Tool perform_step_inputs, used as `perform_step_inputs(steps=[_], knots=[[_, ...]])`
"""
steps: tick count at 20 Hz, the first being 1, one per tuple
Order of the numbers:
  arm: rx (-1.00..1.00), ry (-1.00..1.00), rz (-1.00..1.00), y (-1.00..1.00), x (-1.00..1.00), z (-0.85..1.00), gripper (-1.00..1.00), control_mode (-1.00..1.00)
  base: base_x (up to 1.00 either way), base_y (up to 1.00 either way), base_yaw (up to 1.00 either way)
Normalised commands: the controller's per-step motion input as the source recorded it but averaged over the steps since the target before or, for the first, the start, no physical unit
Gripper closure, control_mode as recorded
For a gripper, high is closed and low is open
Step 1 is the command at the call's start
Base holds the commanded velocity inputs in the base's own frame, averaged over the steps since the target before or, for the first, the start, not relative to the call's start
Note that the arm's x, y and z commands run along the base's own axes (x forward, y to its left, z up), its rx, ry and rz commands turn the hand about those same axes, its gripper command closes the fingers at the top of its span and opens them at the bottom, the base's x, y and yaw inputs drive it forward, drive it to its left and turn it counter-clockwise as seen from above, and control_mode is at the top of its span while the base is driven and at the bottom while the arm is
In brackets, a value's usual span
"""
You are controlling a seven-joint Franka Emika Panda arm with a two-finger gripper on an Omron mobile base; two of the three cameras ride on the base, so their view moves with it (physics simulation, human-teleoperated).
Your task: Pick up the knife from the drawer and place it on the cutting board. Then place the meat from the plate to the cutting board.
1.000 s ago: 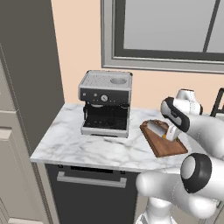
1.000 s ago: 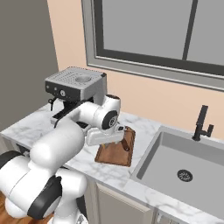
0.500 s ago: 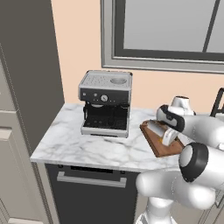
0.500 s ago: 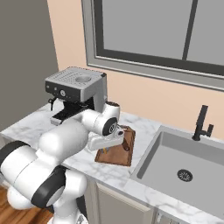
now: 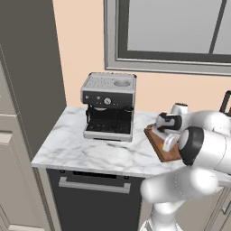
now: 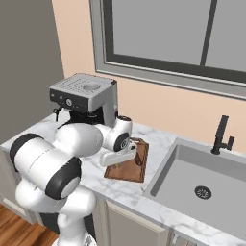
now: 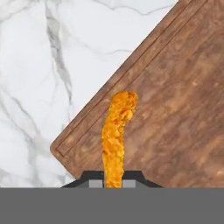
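1. Meat [image 7: 117, 138], a small elongated orange piece, is sitting pinched between the two dark finger tips of the gripper [image 7: 114, 178], which are closing narrowly on its lower end.
2. Beneath it, the rectangular reddish-brown wooden cutting board [image 7: 175, 109] is lying on the white marble counter [image 7: 48, 65], and the meat is hanging over the board.
3. On the counter, the board [image 6: 129, 168] is resting beside the silver espresso machine [image 6: 86, 98], between that machine and the steel sink [image 6: 202, 182].

You see the white arm bent over the reddish-brown cutting board [image 5: 168, 152] on the marble counter [image 5: 85, 151], just right of the silver espresso machine [image 5: 108, 106], hand low over the board's near end, window [image 5: 171, 31] behind.
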Motion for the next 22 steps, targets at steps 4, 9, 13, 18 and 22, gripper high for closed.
perform_step_inputs(steps=[4, 9, 13, 18, 22], knots=[[0.0, 0.0, 0.04, -0.02, 0.38, -0.31, 1.0, -1.0, 0.0, 0.0, 0.0], [0.0, 0.0, 0.04, -0.01, 0.34, -0.35, 1.0, -1.0, 0.0, 0.0, 0.0], [0.0, 0.0, 0.02, -0.13, 0.08, -0.2, -1.0, -1.0, 0.0, 0.0, 0.0], [0.08, -0.09, 0.0, -0.37, 0.0, 0.05, -1.0, -1.0, 0.0, 0.0, 0.0], [0.07, -0.12, 0.0, -0.17, -0.03, 0.44, -1.0, -1.0, 0.0, 0.0, 0.0]])
